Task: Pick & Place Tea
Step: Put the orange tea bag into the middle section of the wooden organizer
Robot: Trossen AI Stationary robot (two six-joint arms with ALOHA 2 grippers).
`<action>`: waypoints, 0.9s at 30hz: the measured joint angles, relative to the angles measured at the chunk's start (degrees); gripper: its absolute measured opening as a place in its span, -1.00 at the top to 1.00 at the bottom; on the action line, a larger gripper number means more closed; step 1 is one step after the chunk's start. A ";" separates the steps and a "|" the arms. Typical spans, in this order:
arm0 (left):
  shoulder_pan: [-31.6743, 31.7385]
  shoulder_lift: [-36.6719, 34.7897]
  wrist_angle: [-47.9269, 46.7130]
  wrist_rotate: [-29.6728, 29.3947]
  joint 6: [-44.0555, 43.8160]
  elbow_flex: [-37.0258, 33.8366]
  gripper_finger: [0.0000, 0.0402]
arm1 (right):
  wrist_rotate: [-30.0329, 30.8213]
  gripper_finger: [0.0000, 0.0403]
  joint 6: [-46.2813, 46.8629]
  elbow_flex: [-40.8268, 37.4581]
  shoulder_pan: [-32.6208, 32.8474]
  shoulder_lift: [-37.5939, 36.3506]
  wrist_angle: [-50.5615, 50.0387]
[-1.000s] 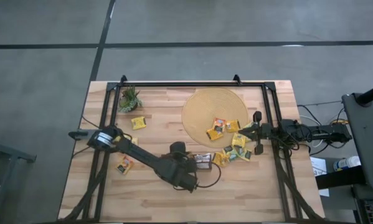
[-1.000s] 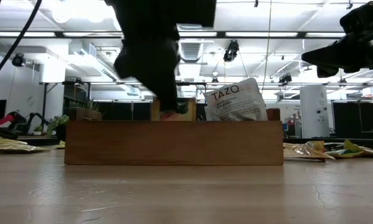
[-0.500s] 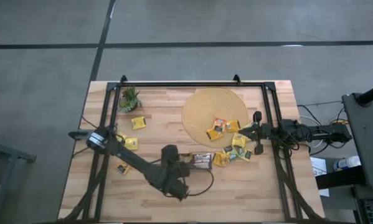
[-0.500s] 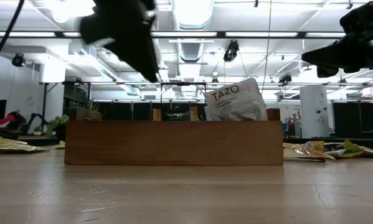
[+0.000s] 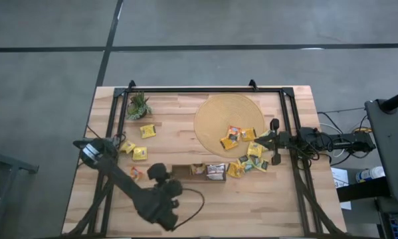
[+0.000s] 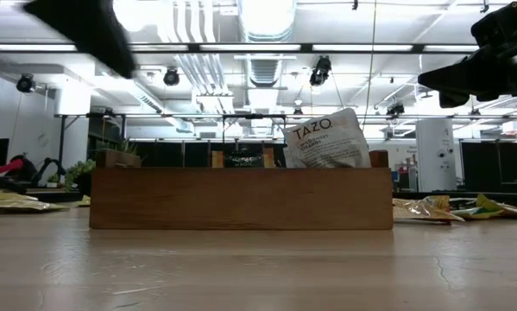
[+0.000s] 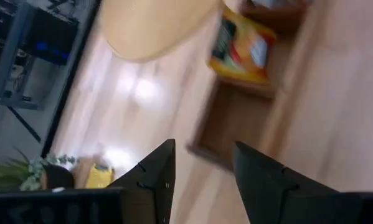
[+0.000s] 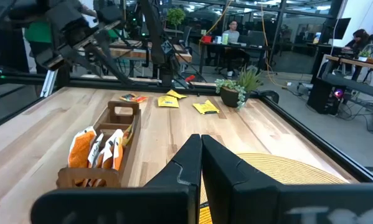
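Left gripper [image 5: 160, 178]: lower left of the high view, near the table's front edge, just left of the tray; its fingers [image 7: 154, 177] stand parted with nothing between them.
Right gripper [image 5: 270, 143]: waits at the right of the high view, over the loose pile; fingers [image 8: 186, 158] pressed together, holding nothing.
Tray [image 5: 185, 172]: dark oblong, centre of the high view; the low view shows a pale sachet [image 6: 328, 138] standing tilted above its wall.
Tea, in tray: several sachets [image 8: 102, 149] bunched in one end compartment; the left end looks bare.
Tea, loose: a pile [image 5: 252, 159] just right of the tray, three on the round mat [image 5: 215, 113], a few [image 5: 139, 153] at mid-left near the plant [image 5: 138, 105].
Stage (judged): one placement done, next pick pending.
Risk: the flat paper may slip from a shallow pinch, or two overlapped sachets in the pile may lift together.
Risk: the arm passing low could clip the tilted sachet and tip it out.
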 joint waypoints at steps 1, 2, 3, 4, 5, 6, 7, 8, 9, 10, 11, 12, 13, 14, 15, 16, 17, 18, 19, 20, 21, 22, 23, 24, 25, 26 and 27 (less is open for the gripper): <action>-1.00 0.00 -0.02 1.02 -0.44 -0.49 0.25 | 0.00 0.96 0.00 0.00 0.00 0.00 0.02; -1.98 -0.04 -0.10 2.48 -1.17 -1.00 0.25 | 0.00 0.96 0.00 0.02 -0.02 0.00 0.02; -2.85 -0.10 -0.31 3.84 -2.42 -1.44 0.25 | 0.01 0.96 0.00 0.01 -0.01 0.00 0.02; -3.64 -0.30 -0.63 5.21 -4.25 -1.88 0.25 | 0.00 0.96 0.00 0.01 -0.01 0.00 0.01; -4.31 -0.53 -1.44 6.50 -6.68 -2.24 0.25 | 0.02 0.96 0.00 0.00 -0.02 0.00 0.02; -4.79 -0.79 -2.42 7.63 -9.84 -2.56 0.25 | 0.02 0.96 0.00 0.00 0.00 0.00 0.02; -5.26 -1.13 -3.85 8.97 -13.87 -2.85 0.25 | 0.00 0.96 0.00 0.00 -0.02 0.00 0.02; -5.68 -1.43 -5.51 10.58 -18.26 -3.13 0.25 | 0.01 0.96 0.00 0.00 0.00 0.00 0.00; -5.95 -1.80 -7.07 12.41 -22.89 -3.47 0.25 | 0.02 0.96 0.00 0.02 -0.02 0.00 0.02; -6.31 -2.38 -8.01 13.92 -27.38 -4.00 0.25 | 0.00 0.96 0.00 0.02 -0.02 0.00 0.02; -6.65 -3.24 -7.84 15.23 -31.03 -4.92 0.25 | 0.00 0.96 0.00 0.00 0.00 0.00 0.01; -6.95 -4.33 -7.52 16.40 -33.22 -6.19 0.25 | 0.02 0.96 0.00 0.02 -0.01 0.00 0.01; -7.27 -5.32 -7.36 17.25 -34.95 -7.54 0.25 | 0.01 0.96 0.00 0.00 -0.01 0.00 0.02; -7.45 -6.32 -7.13 17.92 -36.51 -8.96 0.25 | 0.00 0.96 0.00 0.02 0.00 0.00 0.01; -7.59 -7.43 -6.85 18.48 -38.26 -10.73 0.26 | 0.00 0.96 0.00 0.00 -0.02 0.00 0.02; -7.68 -8.58 -6.91 18.89 -39.99 -12.60 0.26 | 0.00 0.96 0.00 0.02 0.00 0.00 0.00; -7.75 -9.76 -6.87 19.43 -41.58 -14.70 0.27 | 0.00 0.96 0.00 0.02 0.00 0.00 0.02; -7.80 -11.07 -6.39 19.91 -42.88 -16.82 0.27 | 0.00 0.96 0.00 0.02 0.00 0.00 0.02; -7.82 -12.33 -5.55 20.88 -44.00 -18.92 0.28 | 0.00 0.96 0.00 0.01 -0.01 0.00 0.01; -7.84 -13.80 -4.25 22.02 -44.85 -21.20 0.28 | 0.01 0.96 0.00 0.00 0.00 0.00 0.02; -7.86 -14.98 -2.60 22.95 -45.60 -23.29 0.28 | 0.01 0.96 0.00 0.01 0.00 0.00 0.01; -7.86 -16.29 -0.49 23.76 -46.26 -25.48 0.28 | 0.00 0.96 0.00 0.01 -0.01 0.00 0.02; -7.86 -17.50 1.85 24.11 -46.82 -27.62 0.28 | 0.00 0.96 0.00 0.02 0.00 0.00 0.02; -7.84 -18.70 4.53 24.36 -47.26 -29.72 0.28 | 0.00 0.96 0.00 0.00 0.00 0.00 0.02; -7.84 -19.91 7.34 24.83 -47.47 -31.81 0.28 | 0.00 0.96 0.00 0.00 0.00 0.00 0.02; -7.78 -20.90 9.78 25.32 -47.68 -33.77 0.28 | 0.00 0.96 0.00 0.00 0.00 0.00 0.02; -7.70 -21.79 11.99 25.76 -47.97 -35.57 0.28 | 0.00 0.96 0.00 0.00 0.00 0.00 0.02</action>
